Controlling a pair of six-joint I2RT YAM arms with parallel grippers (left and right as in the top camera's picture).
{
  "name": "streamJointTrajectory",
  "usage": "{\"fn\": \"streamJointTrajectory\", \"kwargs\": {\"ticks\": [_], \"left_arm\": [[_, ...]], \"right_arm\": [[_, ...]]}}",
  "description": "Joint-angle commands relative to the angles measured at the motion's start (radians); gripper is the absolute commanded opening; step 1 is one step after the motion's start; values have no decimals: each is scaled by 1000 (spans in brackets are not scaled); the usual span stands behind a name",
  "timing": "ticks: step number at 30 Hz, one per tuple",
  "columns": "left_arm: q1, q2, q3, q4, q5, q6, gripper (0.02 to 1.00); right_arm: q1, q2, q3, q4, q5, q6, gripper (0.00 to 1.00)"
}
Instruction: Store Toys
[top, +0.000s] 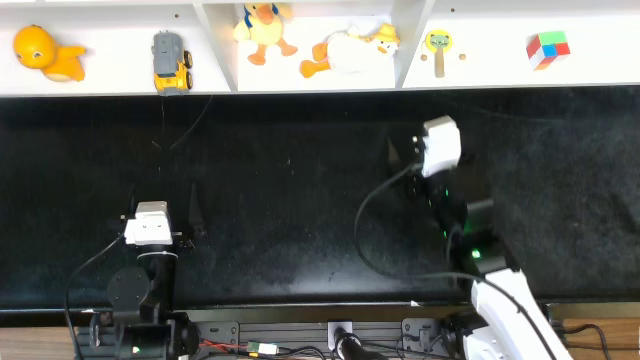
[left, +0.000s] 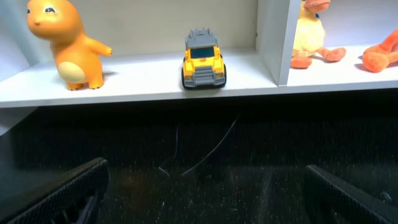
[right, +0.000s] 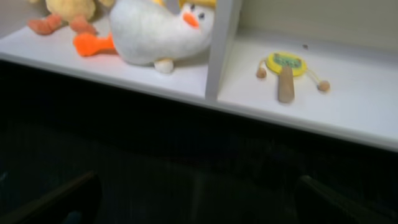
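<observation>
Toys sit stored on shelf (top: 100, 85) along desk's (top: 290, 200) far edge: truck (top: 172, 62), plush duck (top: 264, 30), cube (top: 547, 48). Left gripper (left: 205, 171), right gripper (right: 196, 183) over desk, jaws released, empty. Storing looks finished; next, likely retract arms

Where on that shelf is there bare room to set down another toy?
In the right compartment, between the rattle drum and the colour cube; in the left compartment, between the orange figure and the toy truck. The middle compartment is crowded by the yellow duck and white duck.
</observation>
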Motion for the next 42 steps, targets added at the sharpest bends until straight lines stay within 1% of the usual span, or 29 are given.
{"fn": "streamJointTrajectory", "kwargs": {"ticks": [1, 7, 13, 14, 18, 22, 26, 30, 42], "left_arm": [[-2, -8, -2, -3, 2, 16, 998], [-2, -8, -2, -3, 2, 16, 998], [-2, -8, -2, -3, 2, 16, 998], [-2, -8, -2, -2, 2, 16, 998], [-2, -8, -2, -3, 2, 16, 998], [-2, -8, -2, -3, 2, 16, 998], [-2, -8, -2, -3, 2, 16, 998], [-2, -8, -2, -3, 2, 16, 996], [-2, -8, -2, -3, 2, 16, 998]], "right_arm": [[-9, -170, -119, -37, 14, 47, 998], [-66, -431, -156, -279, 10, 47, 993], [-147, -665, -157, -424, 11, 46, 996], [-171, -718, -163, -443, -9, 47, 996], [-202, -806, -208, -442, -35, 47, 996], [-224, -901, -291, -441, -35, 46, 993], [-235, -970, -309, -387, -35, 39, 996], [-216, -967, -364, -258, -41, 43, 996], [-210, -965, -367, -257, -40, 43, 996]]}}
